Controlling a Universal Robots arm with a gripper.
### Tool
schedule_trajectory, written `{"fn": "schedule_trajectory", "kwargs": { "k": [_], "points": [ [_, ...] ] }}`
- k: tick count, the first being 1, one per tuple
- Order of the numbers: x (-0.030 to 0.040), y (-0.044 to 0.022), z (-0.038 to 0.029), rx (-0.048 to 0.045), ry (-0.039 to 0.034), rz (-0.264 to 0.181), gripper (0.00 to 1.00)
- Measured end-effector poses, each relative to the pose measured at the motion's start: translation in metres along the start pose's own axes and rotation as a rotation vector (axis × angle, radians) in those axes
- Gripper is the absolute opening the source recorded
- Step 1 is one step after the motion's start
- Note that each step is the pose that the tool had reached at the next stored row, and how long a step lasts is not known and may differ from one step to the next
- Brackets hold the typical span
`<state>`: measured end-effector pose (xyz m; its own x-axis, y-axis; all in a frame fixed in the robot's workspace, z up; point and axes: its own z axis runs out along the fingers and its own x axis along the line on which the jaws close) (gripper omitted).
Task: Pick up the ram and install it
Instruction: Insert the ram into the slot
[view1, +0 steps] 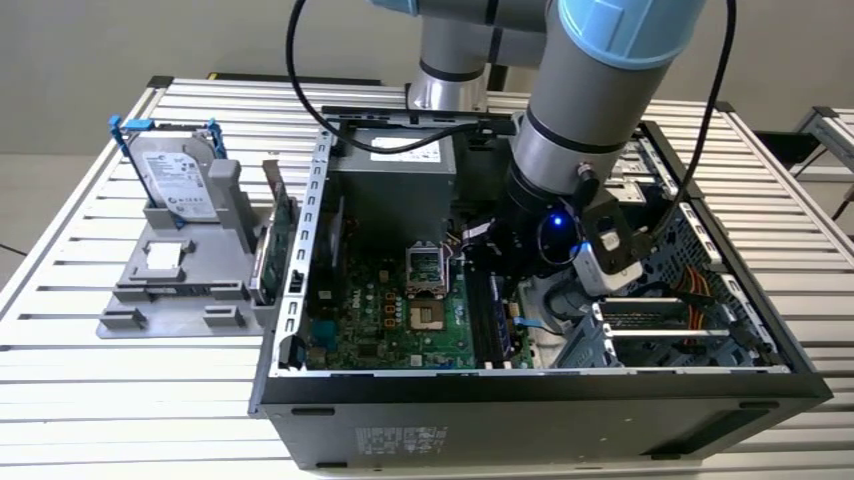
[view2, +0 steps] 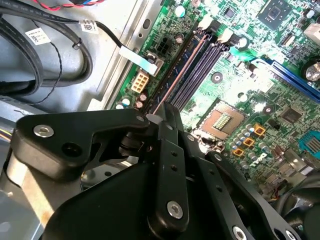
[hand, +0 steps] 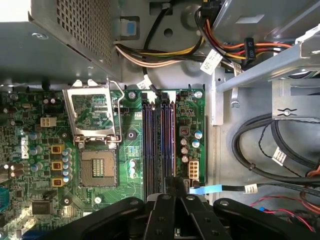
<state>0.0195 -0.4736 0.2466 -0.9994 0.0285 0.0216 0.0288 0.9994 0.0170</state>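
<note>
The arm reaches down into the open computer case (view1: 534, 385) standing on the slatted table (view1: 80, 400), with the gripper (view2: 156, 116) lowered over the memory slots (hand: 159, 145) of the motherboard (hand: 100, 195), beside the empty CPU socket (hand: 97, 167). In both wrist views the black fingers (hand: 172, 187) sit close together directly above the outermost slot, pinching the ram (view2: 172, 82), a thin stick seen edge-on, aligned along that slot and seated in or on it; full engagement cannot be judged. A power supply (hand: 55, 40) lies past the slots' far end. A hard drive (view1: 178, 175) in its blue bracket stands upright in a gray holder (view1: 174, 285) near the table's edge at the exterior view's left.
</note>
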Motion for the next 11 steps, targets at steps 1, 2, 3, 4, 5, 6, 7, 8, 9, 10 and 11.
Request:
{"fn": "schedule_trajectory", "kwargs": {
  "k": [1,2,3,4,5,6,7,8,9,10,11],
  "points": [
    [0.0,0.0,-0.0001,0.0,0.0,0.0,0.0],
    [0.0,0.0,-0.0007,0.0,0.0,0.0,0.0],
    [0.0,0.0,-0.0013,0.0001,0.0,0.0,0.0],
    [0.0,0.0,-0.0014,0.0,0.0,0.0,0.0],
    [0.0,0.0,-0.0015,0.0,0.0,0.0,0.0],
    [0.0,0.0,-0.0016,0.0,0.0,0.0,0.0],
    [0.0,0.0,-0.0017,0.0,0.0,0.0,0.0],
    [0.0,0.0,-0.0018,0.0,0.0,0.0,0.0],
    [0.0,0.0,-0.0018,0.0,0.0,0.0,0.0],
    [0.0,0.0,-0.0019,0.0,0.0,0.0,0.0],
    [0.0,0.0,-0.002,0.0,0.0,0.0,0.0]
  ]
}}
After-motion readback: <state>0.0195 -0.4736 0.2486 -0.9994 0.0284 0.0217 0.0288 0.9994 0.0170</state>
